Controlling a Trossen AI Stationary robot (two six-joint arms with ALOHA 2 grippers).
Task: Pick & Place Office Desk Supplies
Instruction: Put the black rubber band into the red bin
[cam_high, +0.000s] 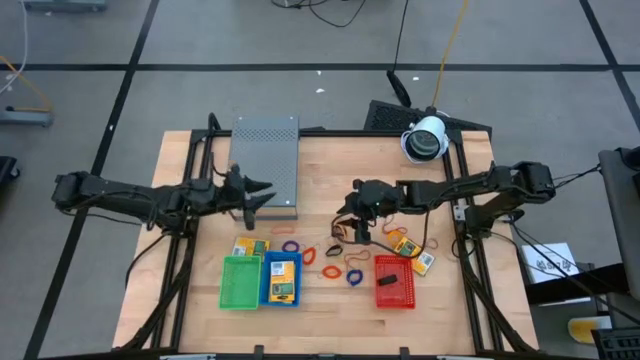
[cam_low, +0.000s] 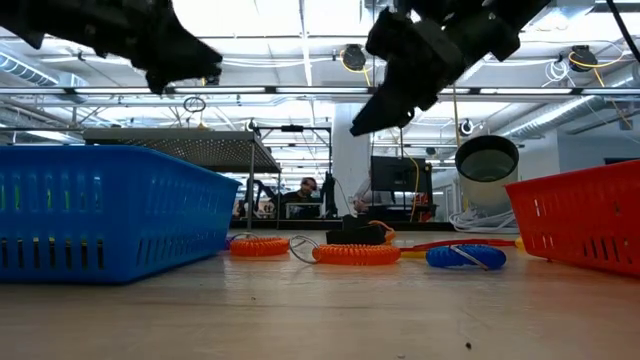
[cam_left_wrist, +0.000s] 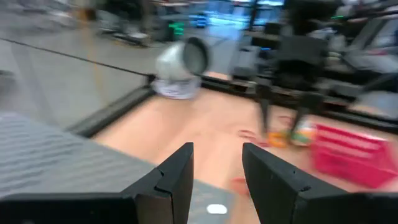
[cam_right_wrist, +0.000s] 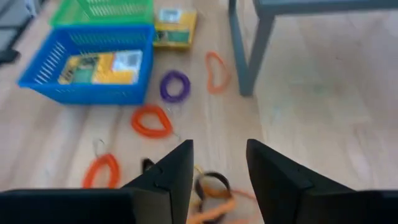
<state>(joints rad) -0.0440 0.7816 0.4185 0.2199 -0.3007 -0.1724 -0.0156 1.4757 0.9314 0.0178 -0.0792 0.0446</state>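
The supplies lie on the wooden table between the baskets. A yellow packet lies flat behind the green basket, another packet lies in the blue basket, and one packet lies near the red basket. Purple, orange and blue band loops lie flat on the wood. My left gripper hovers open over the grey box's near end. My right gripper hovers open above the bands. Neither holds anything.
The grey perforated box stands on legs at the far left-centre; one leg rises close to the bands. A white lamp-like camera sits at the far right. Bare wood lies along the near edge before the baskets.
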